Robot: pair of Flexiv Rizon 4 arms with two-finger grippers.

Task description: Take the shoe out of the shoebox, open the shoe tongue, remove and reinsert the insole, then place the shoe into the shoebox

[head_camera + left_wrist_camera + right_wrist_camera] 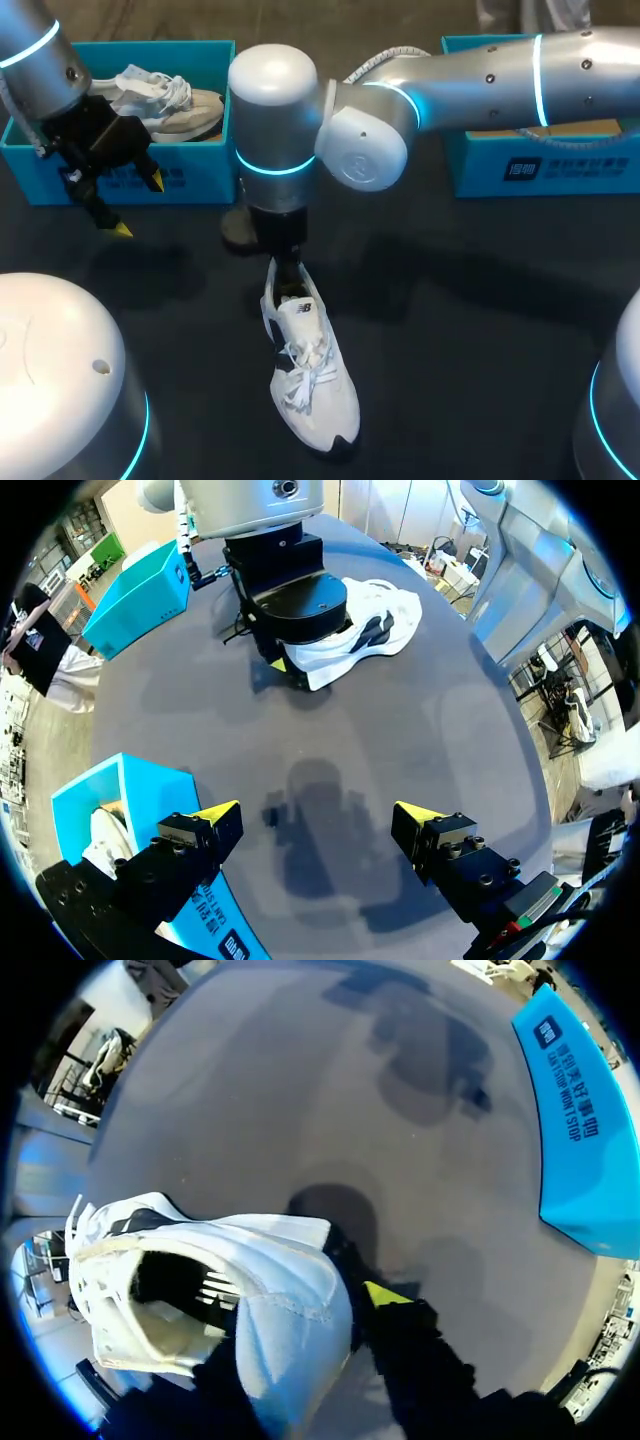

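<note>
The shoe (308, 385), upright on the worktop (480, 300), is judged light and soft-sided, so it is best held at its stiffer heel, pinched by the right jaws, while the left jaws are spread.

A dark grey, matte worktop (470, 320) fills the scene. Its surface is plain and even, lit softly, with blurred, darker shadows lying across its middle.
</note>
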